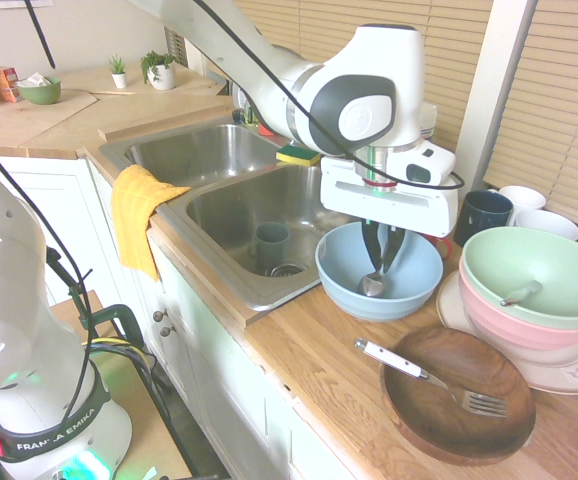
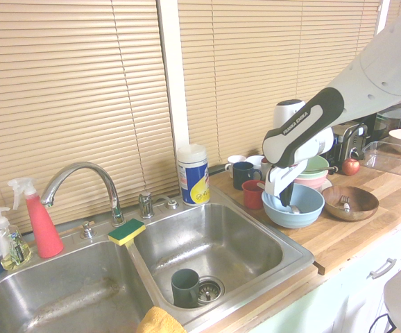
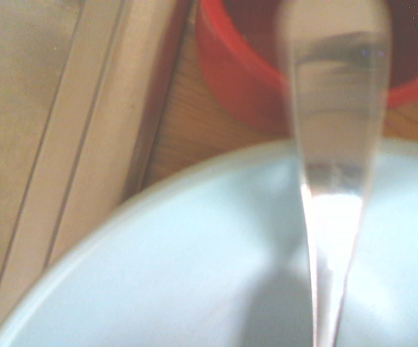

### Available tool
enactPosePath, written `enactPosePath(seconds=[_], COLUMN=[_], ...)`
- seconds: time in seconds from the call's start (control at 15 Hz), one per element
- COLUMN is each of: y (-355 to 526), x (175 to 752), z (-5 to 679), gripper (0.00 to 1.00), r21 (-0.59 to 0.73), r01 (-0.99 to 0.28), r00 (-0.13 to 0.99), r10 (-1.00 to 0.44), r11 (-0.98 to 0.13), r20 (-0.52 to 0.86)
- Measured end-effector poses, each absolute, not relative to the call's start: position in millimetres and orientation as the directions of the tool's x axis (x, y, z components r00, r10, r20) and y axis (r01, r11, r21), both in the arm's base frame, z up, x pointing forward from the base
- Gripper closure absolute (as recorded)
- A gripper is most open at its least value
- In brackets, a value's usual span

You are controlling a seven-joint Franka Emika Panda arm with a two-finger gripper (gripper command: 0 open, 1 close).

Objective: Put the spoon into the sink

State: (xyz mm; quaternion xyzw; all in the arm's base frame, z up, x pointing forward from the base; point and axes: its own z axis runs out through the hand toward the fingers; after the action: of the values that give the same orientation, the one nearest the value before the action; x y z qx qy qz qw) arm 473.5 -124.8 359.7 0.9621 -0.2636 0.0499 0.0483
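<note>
The silver spoon (image 1: pixel 373 283) hangs upright inside the blue bowl (image 1: pixel 414 295), head down near the bowl's bottom. My gripper (image 1: pixel 381 262) points straight down over the bowl and is shut on the spoon's handle. From the other side, the gripper (image 2: pixel 288 200) dips into the same blue bowl (image 2: pixel 304 208). The wrist view shows the spoon's handle (image 3: pixel 333 130), blurred, above the bowl's pale inside (image 3: pixel 194 275). The steel sink (image 1: pixel 231 205) lies just left of the bowl on the counter; its right basin (image 2: pixel 221 243) is the nearer one.
A dark cup (image 1: pixel 271 245) stands by the right basin's drain. A yellow towel (image 1: pixel 137 210) hangs over the sink's front edge, and a sponge (image 1: pixel 297 154) sits behind. A wooden bowl (image 1: pixel 439 405) holds a white-handled fork (image 1: pixel 409 368). Stacked green and pink bowls (image 1: pixel 534 290), a dark mug (image 1: pixel 482 215) and a red cup (image 3: pixel 238 79) crowd the bowl.
</note>
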Motion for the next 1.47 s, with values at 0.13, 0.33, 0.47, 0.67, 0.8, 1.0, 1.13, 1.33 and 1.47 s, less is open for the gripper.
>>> enactPosePath(seconds=[0.13, 0.33, 0.47, 0.67, 0.8, 1.0, 1.13, 1.33, 1.47], y=[-126, -127, -131, -135, -135, -127, -109, -45, 22], x=[479, 482, 481, 479, 475, 468, 463, 452, 448], z=[360, 361, 362, 377, 397, 426, 450, 490, 490], gripper=[1.00, 1.00, 1.00, 1.00, 1.00, 1.00, 1.00, 1.00, 1.00], r21=[0.071, 0.071, 0.068, 0.041, 0.018, 0.001, -0.005, 0.017, 0.077], r01=[-0.509, -0.509, -0.511, -0.513, -0.510, -0.499, -0.473, -0.415, -0.377], r00=[0.858, 0.858, 0.857, 0.853, 0.850, 0.850, 0.860, 0.881, 0.897], r10=[-0.500, -0.500, -0.502, -0.503, -0.501, -0.490, -0.463, -0.397, -0.343], r11=[-0.858, -0.858, -0.857, -0.858, -0.860, -0.866, -0.881, -0.910, -0.923], r20=[0.114, 0.116, 0.118, 0.137, 0.162, 0.192, 0.214, 0.256, 0.280])
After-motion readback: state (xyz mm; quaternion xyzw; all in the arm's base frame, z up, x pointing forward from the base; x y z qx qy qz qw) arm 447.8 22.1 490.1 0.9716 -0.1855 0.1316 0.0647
